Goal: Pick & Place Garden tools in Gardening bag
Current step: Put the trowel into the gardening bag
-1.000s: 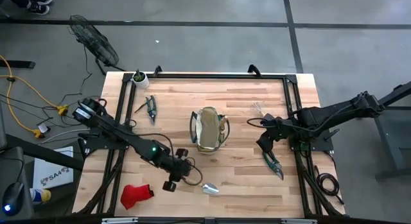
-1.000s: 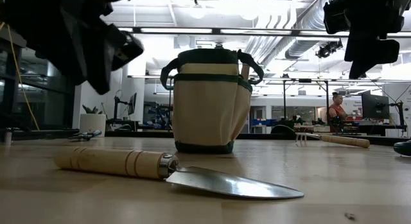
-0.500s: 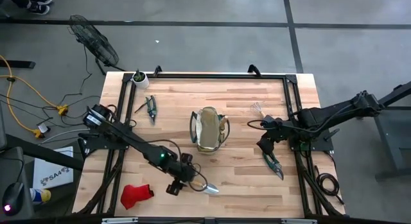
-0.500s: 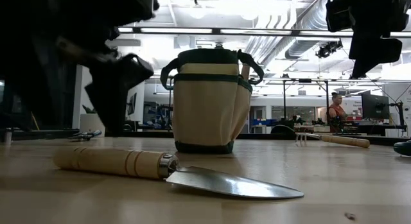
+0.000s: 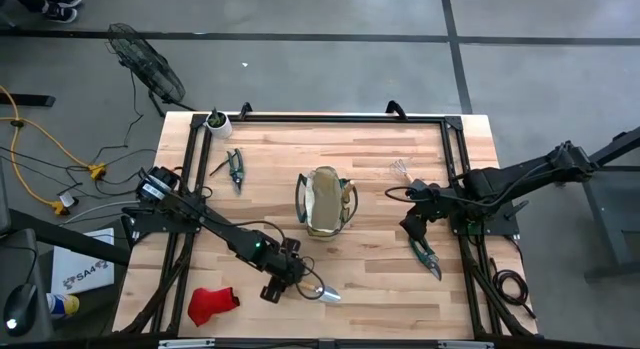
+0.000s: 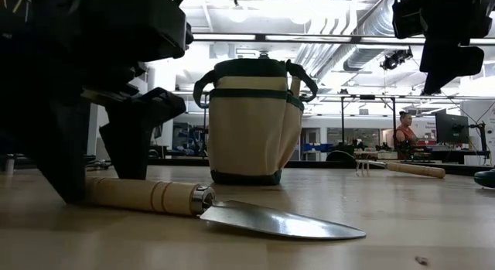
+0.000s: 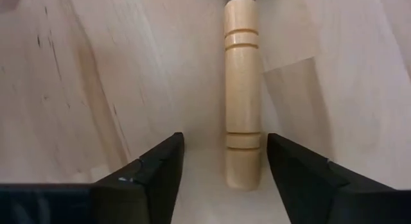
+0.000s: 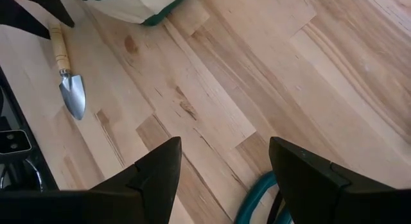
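While the left tool sits low at the near edge of the wooden tabletop, its two dark fingers stand apart on either side of the wooden handle of a trowel, the handle's butt end lying between them without either finger clearly pressing on it. In the low view the left tool comes down to the tabletop right at that handle end, and the metal blade points away from it, flat on the wood. The gardening bag stands upright near the middle of the tabletop, tan with dark green trim and loop handles, well apart from the trowel. The right tool hovers over the right side of the tabletop, its fingers spread and holding nothing, with a pair of green-handled pruning shears lying just beside and below it. A second pair of shears lies toward the far left of the tabletop, near a small white pot at the far left corner. A red glove rests at the near left corner, close to the left arm. A wood-handled fork lies on the tabletop behind and to the side of the bag in the low view, and a pale wiry tool sits near the far right.
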Motion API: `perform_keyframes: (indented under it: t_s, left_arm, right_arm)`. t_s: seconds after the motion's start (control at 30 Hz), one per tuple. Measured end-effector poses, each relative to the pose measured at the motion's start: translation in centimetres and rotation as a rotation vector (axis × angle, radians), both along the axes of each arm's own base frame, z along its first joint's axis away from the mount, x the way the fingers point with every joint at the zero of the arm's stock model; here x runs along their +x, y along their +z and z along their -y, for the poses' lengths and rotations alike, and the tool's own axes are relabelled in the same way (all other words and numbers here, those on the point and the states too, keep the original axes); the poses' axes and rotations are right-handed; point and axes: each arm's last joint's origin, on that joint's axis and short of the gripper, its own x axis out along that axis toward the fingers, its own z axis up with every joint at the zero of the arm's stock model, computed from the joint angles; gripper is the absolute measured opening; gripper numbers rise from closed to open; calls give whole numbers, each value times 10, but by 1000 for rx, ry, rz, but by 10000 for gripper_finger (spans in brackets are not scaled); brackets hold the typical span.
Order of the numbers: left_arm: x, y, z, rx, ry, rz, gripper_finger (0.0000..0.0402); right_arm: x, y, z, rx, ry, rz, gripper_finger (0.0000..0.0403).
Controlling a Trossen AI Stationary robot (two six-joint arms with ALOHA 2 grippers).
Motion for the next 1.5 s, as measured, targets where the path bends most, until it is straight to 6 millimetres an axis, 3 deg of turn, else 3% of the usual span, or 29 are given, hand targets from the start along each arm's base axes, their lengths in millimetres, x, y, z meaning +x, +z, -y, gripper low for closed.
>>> perform_keyframes:
  t_s: [0.63,0.9,1.17,1.5]
  left_arm:
    - [-3,-14,13,15,-34,-24,62]
    - [-7,0,11,-44,39,-29,60]
    - [-1,54,16,-73,64,-64,60]
    - [6,143,12,95,149,-44,60]
  right_arm:
    - [0,0,0,-15,22,-3,227]
    - [0,0,0,-8,27,-3,227]
    - [4,2,-1,2,42,43,227]
    - [23,24,-15,93,249,351,227]
